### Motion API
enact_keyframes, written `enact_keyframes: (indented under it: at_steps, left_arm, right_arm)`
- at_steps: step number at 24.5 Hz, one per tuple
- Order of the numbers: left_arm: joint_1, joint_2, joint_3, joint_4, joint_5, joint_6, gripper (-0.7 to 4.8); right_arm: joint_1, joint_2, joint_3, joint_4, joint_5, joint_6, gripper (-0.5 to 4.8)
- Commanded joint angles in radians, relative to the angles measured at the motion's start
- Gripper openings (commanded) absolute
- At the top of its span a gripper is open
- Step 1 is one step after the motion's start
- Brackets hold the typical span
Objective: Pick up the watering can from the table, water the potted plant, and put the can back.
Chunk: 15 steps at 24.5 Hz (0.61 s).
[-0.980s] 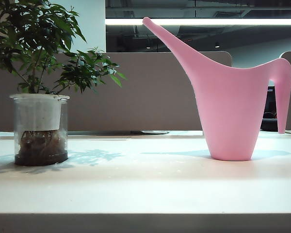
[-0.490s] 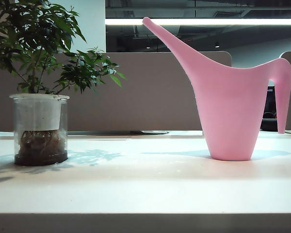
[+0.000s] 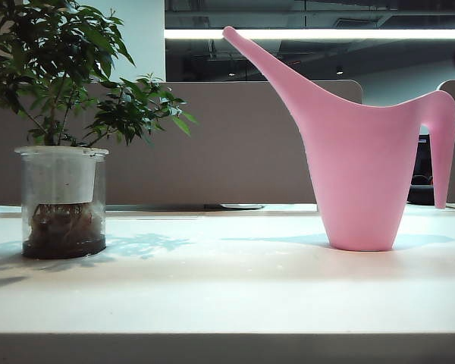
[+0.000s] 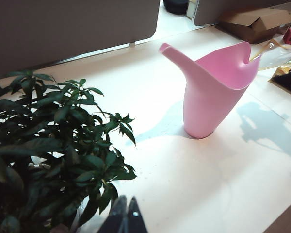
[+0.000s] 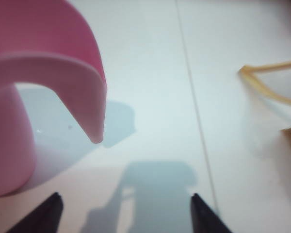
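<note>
I see the table carrying the pink watering can upright at right and the potted plant well apart at left. My right gripper hangs wide-jawed by the can's handle; my left gripper, fingertips together, sits beside the plant.

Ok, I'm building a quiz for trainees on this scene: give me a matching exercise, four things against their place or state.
Things:
1. watering can
2. potted plant
3. left pincer
4. right pincer

States:
A. shut, beside the leaves
B. open, empty, just short of the pink handle
C. upright on the right of the table
D. on the table's left, in a clear jar

Pairs: 1-C, 2-D, 3-A, 4-B
</note>
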Motion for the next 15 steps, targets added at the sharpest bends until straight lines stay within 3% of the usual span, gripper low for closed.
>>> enact_keyframes:
  at_steps: [1,5,15]
  left_arm:
    - [0.0,-0.002,0.006,0.021,0.004,0.003,-0.05]
    - [0.0,-0.002,0.006,0.021,0.003,0.025,-0.05]
    - [0.0,-0.001,0.006,0.021,-0.019,0.025,-0.05]
  right_arm:
    - [-0.005,0.066,-0.035,0.148,-0.036,-0.002,3.64]
    - [-0.008,0.143,-0.109,0.407,-0.132,-0.003,3.64]
    - [-0.035,0.24,-0.125,0.633,-0.133,-0.004,3.49]
